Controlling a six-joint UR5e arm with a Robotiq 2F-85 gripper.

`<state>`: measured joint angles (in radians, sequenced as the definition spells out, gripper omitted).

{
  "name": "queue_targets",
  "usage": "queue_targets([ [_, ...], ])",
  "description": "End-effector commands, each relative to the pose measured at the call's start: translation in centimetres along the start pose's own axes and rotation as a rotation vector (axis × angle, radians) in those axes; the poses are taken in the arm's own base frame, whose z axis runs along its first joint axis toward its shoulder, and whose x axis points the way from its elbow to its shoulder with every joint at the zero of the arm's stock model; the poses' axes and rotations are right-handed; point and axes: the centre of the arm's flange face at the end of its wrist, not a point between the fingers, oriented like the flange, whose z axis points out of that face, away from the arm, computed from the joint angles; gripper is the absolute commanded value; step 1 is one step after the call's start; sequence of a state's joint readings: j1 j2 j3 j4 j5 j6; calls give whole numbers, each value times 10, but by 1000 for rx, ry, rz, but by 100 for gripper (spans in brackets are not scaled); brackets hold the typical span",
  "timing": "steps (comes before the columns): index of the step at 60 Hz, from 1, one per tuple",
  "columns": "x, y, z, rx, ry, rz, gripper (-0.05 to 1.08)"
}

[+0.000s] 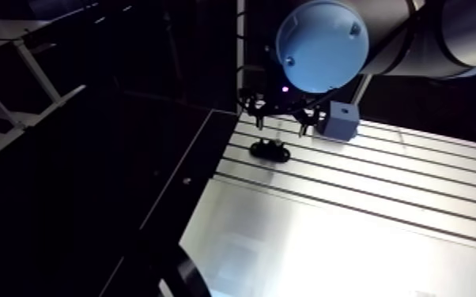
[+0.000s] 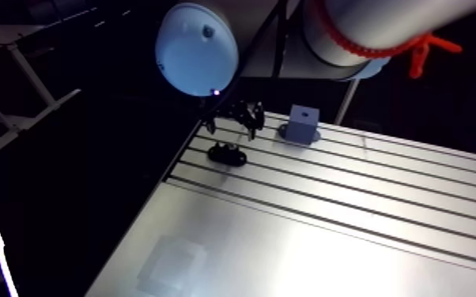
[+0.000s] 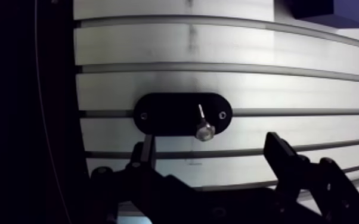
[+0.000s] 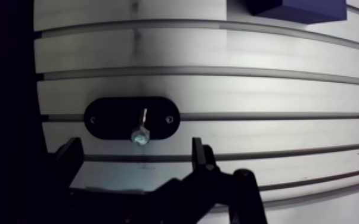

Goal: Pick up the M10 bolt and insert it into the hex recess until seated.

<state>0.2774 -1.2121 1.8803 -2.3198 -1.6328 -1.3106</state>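
The gripper (image 3: pixel 212 156) hung with its fingers apart, holding nothing. Just ahead, the bolt (image 3: pixel 204 128) sat on a black plate (image 3: pixel 158 114), upper middle in the arm view

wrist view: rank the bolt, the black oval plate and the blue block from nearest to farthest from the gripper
1. bolt: just ahead of the gripper, in line with the gap between its open fingers.
2. black oval plate: right under the bolt, its bulk slightly farther ahead; almost a tie.
3. blue block: far ahead, well beyond the plate.
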Motion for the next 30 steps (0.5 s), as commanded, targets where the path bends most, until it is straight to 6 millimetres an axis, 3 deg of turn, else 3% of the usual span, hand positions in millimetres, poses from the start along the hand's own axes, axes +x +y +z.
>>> queue_targets([
  [1,-1,-2,3,-1,-4,-2,6],
  [30,-1,-2,8,5,2,1,20],
])
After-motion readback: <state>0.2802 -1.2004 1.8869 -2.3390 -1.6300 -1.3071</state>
